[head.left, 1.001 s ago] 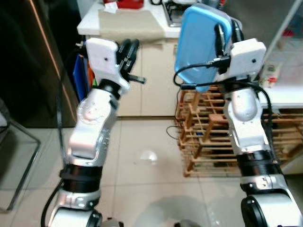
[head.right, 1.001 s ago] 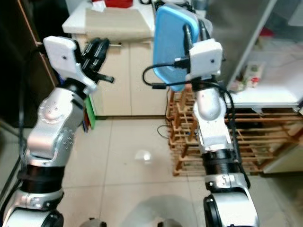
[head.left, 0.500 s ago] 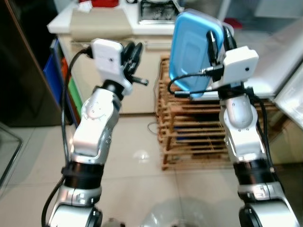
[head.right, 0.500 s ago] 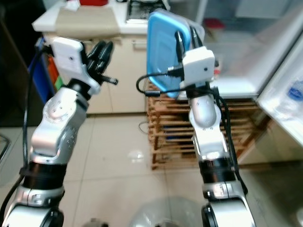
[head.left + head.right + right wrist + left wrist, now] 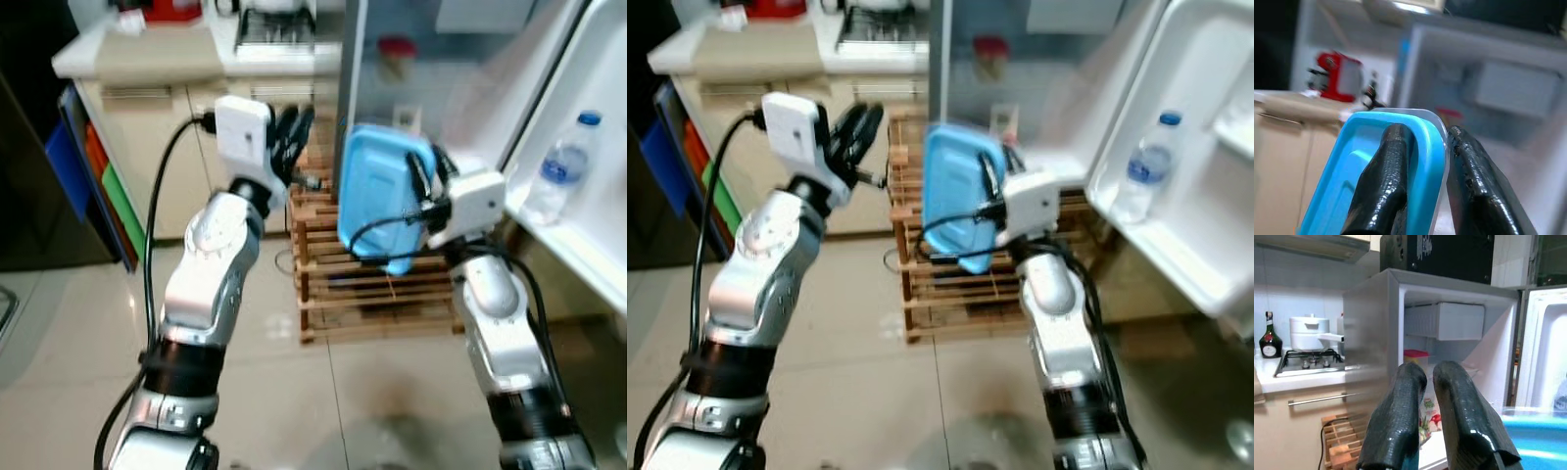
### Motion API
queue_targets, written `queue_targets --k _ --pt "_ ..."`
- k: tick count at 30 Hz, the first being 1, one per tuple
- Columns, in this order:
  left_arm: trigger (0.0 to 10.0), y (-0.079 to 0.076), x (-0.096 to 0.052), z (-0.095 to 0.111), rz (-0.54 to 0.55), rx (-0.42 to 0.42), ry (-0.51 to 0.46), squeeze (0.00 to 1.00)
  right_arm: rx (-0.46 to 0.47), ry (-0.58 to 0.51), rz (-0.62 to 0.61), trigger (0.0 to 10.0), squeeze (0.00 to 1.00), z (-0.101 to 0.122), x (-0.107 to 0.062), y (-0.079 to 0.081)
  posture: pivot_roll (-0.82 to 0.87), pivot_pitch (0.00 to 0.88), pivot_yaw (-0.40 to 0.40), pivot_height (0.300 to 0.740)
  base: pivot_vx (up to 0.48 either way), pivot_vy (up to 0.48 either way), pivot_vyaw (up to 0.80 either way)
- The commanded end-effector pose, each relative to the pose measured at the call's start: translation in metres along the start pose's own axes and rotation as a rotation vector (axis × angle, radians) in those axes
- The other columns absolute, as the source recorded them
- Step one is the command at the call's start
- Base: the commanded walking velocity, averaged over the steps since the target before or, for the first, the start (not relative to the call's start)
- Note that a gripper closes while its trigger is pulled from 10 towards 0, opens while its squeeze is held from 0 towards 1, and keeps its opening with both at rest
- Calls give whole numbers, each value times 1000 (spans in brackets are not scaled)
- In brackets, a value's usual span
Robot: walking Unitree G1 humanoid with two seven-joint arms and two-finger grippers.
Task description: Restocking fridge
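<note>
A flat blue lidded container (image 5: 377, 196) stands on edge in my right gripper (image 5: 427, 178), which is shut on its rim; in the right wrist view the black fingers (image 5: 1386, 191) pinch the blue lid (image 5: 1359, 186). The open fridge (image 5: 431, 59) is straight ahead, with a red-lidded box (image 5: 1415, 356) and a printed packet (image 5: 1429, 422) on its shelves. My left gripper (image 5: 292, 137) is raised beside the container, fingers (image 5: 1400, 426) together and holding nothing. A water bottle (image 5: 556, 176) stands in the fridge door shelf (image 5: 588, 245) on the right.
A wooden rack (image 5: 338, 284) stands on the tiled floor below the fridge. To the left run a counter (image 5: 147, 59) with cupboards, a hob (image 5: 1308, 363), a white pot (image 5: 1309, 333) and a dark bottle (image 5: 1269, 340).
The camera has swung right, bringing the open fridge and its door into view. Both arms came along, and the blue container now sits lower in front of the fridge.
</note>
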State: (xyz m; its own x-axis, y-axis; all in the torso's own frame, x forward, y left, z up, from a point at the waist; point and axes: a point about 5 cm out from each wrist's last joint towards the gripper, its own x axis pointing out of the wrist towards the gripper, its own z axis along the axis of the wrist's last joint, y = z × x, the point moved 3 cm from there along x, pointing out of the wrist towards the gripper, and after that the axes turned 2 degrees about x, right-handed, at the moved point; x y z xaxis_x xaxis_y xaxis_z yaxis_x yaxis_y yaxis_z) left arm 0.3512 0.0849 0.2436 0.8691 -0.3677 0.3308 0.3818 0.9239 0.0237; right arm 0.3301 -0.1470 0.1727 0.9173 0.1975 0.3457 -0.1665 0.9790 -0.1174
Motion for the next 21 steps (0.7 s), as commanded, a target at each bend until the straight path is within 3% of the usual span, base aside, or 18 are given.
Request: queue_targets --k 1,5,7,9,12,13,16,18,21 --pt "10000 4 -1 4 8 9 -6 0 8 -100 -17 0 0 25 7 -3 -104 0 12 740 428 0 0" --pt "10000 1 -1 4 -7 20 -8 0 6 -92 -44 0 0 27 -1 -9 -108 0 16 740 107 0 0" --pt "10000 2 0 1 2 7 14 0 75 -51 -85 0 0 18 -5 -15 -115 0 23 740 0 0 0" --pt "10000 8 -3 -9 29 -16 50 0 272 40 -190 0 0 0 -11 -28 -120 0 29 740 0 0 0" --pt "10000 34 -26 -51 138 -37 187 0 437 113 -237 0 0 -16 -17 -34 -128 0 37 740 0 0 0" --pt "10000 41 -48 -78 166 -56 282 0 494 140 -249 0 0 -23 -20 -36 -129 0 37 740 0 0 0" --pt "10000 43 -61 -93 174 -56 329 0 549 165 -262 0 0 -28 -23 -37 -128 0 36 740 0 0 0" --pt "10000 41 -79 -118 173 -49 429 0 623 203 -297 0 0 -41 -31 -40 -120 0 24 740 0 0 0" --pt "10000 28 -79 -120 107 -18 439 0 689 235 -366 0 0 -52 -37 -48 -115 0 20 740 0 0 0"
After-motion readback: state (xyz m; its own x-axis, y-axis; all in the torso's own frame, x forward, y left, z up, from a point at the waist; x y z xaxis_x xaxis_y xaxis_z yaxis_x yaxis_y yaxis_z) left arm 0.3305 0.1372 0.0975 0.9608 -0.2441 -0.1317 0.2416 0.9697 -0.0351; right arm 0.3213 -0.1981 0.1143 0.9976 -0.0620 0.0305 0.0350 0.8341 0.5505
